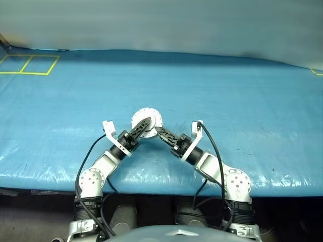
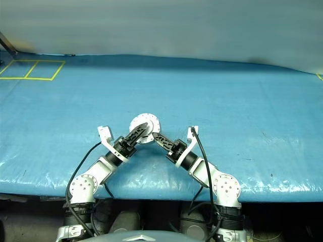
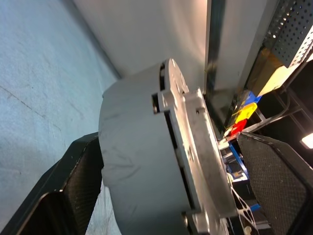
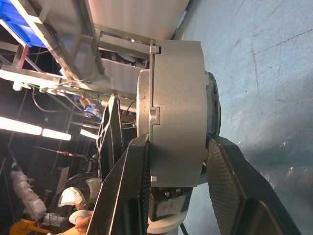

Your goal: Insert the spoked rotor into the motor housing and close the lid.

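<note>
Above the blue counter [image 1: 242, 91], the right tool [image 4: 178, 166] clamps the motor housing [image 4: 176, 103], lid [image 1: 147, 121] closed. The left tool [image 3: 166, 196], jaws spread, straddles it. The right wrist view reveals a person's hand [image 4: 84, 221].

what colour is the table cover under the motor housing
Blue, the table cover beneath the silver motor housing; clearest in the left eye view.

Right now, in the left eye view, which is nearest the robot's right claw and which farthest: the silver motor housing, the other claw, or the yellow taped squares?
Measured from the right claw:
1. motor housing: gripped in that claw, at the table's centre.
2. left claw: just across the housing, open around it.
3. yellow taped squares: the far corner on the robot's left.
</note>
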{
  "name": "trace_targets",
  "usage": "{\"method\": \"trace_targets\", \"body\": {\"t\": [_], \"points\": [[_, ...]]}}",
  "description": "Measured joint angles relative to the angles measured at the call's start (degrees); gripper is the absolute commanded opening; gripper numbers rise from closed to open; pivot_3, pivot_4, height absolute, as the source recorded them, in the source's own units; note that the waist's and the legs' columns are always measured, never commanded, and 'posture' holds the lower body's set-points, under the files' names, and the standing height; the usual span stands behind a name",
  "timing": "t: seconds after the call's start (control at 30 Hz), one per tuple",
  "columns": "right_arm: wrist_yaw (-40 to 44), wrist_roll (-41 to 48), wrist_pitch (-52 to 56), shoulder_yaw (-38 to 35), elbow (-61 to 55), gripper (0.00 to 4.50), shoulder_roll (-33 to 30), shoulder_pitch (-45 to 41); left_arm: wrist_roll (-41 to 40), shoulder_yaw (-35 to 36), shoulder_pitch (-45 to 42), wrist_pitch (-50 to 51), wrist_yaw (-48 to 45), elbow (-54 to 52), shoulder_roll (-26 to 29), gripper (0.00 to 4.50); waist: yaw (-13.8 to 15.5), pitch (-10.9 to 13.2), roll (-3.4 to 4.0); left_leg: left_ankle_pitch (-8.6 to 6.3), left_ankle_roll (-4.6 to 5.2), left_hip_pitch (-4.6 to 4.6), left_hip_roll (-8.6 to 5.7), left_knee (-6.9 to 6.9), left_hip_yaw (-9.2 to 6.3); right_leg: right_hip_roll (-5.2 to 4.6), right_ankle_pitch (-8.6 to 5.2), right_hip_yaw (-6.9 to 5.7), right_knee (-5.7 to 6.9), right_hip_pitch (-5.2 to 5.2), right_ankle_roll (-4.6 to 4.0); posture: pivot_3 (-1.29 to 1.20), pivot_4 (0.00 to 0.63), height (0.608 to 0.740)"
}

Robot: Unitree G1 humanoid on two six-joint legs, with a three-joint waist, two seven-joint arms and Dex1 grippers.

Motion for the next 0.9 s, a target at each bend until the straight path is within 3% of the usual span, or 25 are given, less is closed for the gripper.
{"method": "trace_targets", "body": {"t": [0.1,0.2,0.77,0.9], "points": [[0.0,0.1,0.0,-0.2,0.0,1.31,0.0,0.1,0.2,0.0,0.0,0.0,0.4,0.5,0.0,2.94,-0.1,0.0,0.00,0.00,0.00,0.00,0.00,-0.01,-0.01,0.00,0.00,-0.01,0.00,-0.01,0.00,0.00,0.150,0.740],[0.1,0.4,-0.1,-0.6,0.0,1.31,0.1,0.2,-0.3,0.5,0.0,0.1,0.7,0.6,-0.7,2.72,0.0,0.0,-0.01,0.00,0.00,-0.03,0.00,0.01,0.00,0.00,0.00,0.00,-0.02,0.00,0.01,0.00,0.150,0.740],[-2.5,1.3,-0.9,-0.9,0.2,1.31,1.7,-0.3,-0.9,0.9,-1.8,1.5,1.3,1.3,0.7,2.69,0.0,0.0,-0.01,-0.01,0.01,-0.03,0.00,0.02,0.00,0.00,0.01,0.00,-0.01,-0.01,0.01,0.00,0.150,0.740],[-3.3,2.1,-0.8,-0.9,0.7,1.31,2.4,-0.7,-3.2,0.9,-1.4,4.4,1.8,0.2,3.6,2.69,-0.2,0.0,0.00,-0.01,0.01,-0.03,0.03,-0.01,-0.03,0.03,0.00,-0.01,0.00,-0.03,0.00,0.00,0.150,0.740]]}}
